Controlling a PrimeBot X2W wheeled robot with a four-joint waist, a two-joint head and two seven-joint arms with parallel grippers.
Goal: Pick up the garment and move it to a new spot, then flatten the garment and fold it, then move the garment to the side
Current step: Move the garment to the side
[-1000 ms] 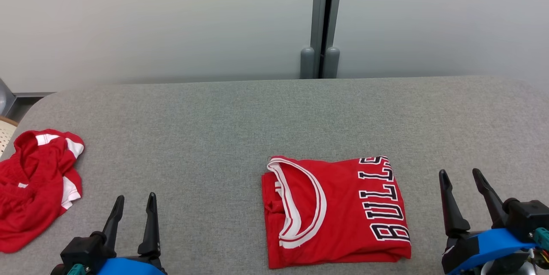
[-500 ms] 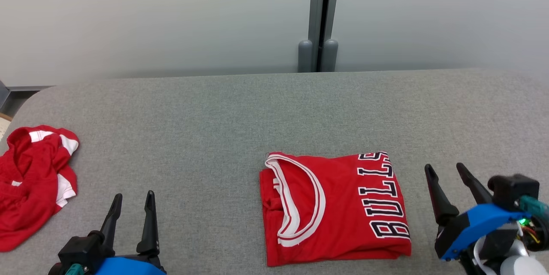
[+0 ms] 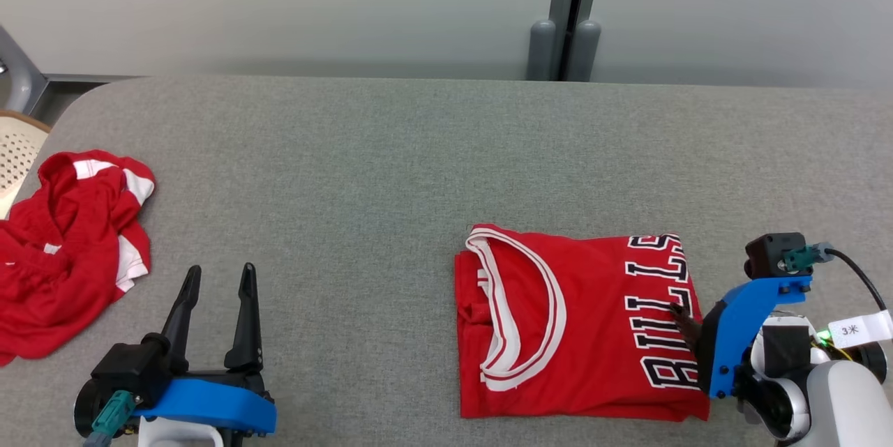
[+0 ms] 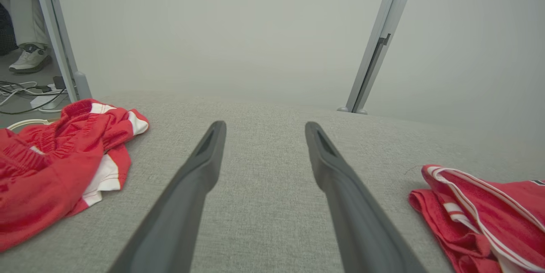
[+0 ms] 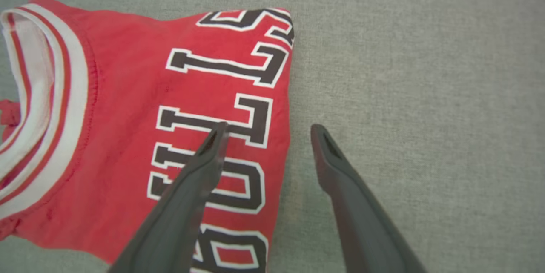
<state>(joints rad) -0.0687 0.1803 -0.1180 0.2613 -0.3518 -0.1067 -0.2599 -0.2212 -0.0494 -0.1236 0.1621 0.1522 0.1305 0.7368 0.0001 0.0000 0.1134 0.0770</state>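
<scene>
The garment [image 3: 579, 321] is a red jersey with black-and-white lettering, folded into a rectangle on the grey table, right of centre. My right gripper [image 5: 269, 126] points down over its right edge and is open. Its left finger hangs over the lettering and its right finger over bare table just past the edge of the garment [image 5: 127, 128]. In the head view one dark fingertip [image 3: 680, 313] shows above the letters. My left gripper [image 3: 220, 269] stands open and empty at the lower left, well away from the garment [image 4: 481, 217].
A second red and white cloth [image 3: 70, 245] lies crumpled at the table's left edge, left of my left gripper [image 4: 265, 125]. A pale wicker thing [image 3: 17, 154] sits beyond that corner. A grey post [image 3: 565, 49] rises behind the table [image 3: 349, 175].
My right gripper has swung in from the table's right side and tipped down over the jersey's right edge. The head camera has shifted. The left gripper has stayed in place.
</scene>
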